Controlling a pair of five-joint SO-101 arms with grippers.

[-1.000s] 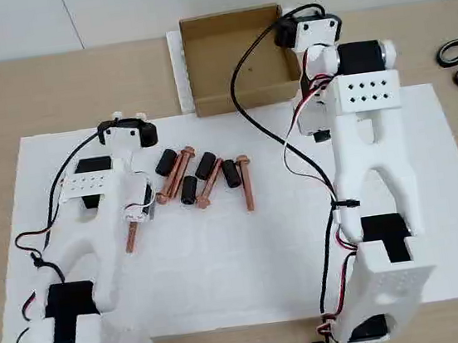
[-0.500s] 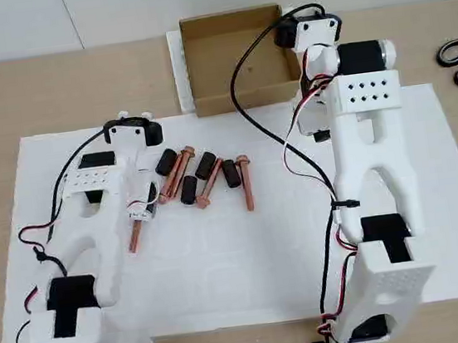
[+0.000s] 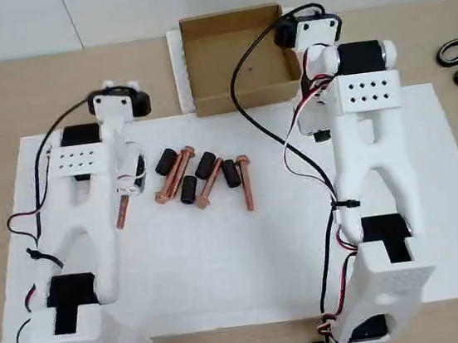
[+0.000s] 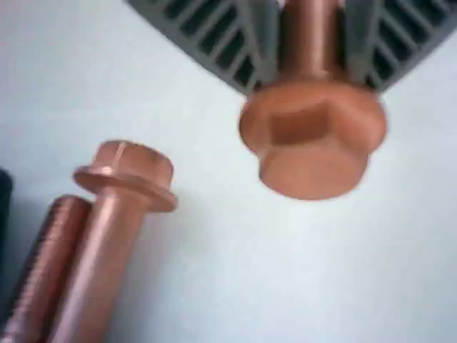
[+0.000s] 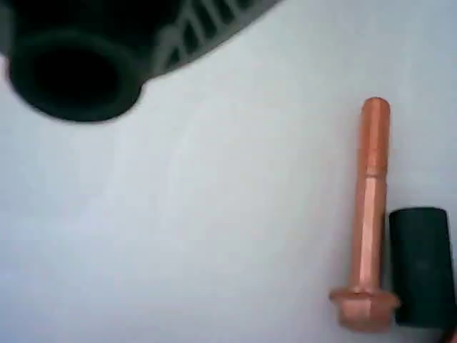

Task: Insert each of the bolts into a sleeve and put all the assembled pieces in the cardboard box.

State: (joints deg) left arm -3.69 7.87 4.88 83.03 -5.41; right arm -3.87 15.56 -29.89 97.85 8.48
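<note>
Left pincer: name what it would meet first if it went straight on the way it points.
Probably the bare white sheet; the left pincer holds a bolt with its head away from it, the lying bolts off to one side. Depth unclear.

The 2 arms are extended forward, side by side. The left arm (image 3: 82, 231) is reached less far, with its wrist bent downward. The left gripper (image 3: 129, 186) is closed on the shank of a bolt (image 4: 312, 136), whose head is left clear of the fingers. The right arm (image 3: 372, 162) is stretched farther out. The right gripper (image 3: 319, 132) is pointed down and clamped on a black sleeve (image 5: 71, 75).
</note>
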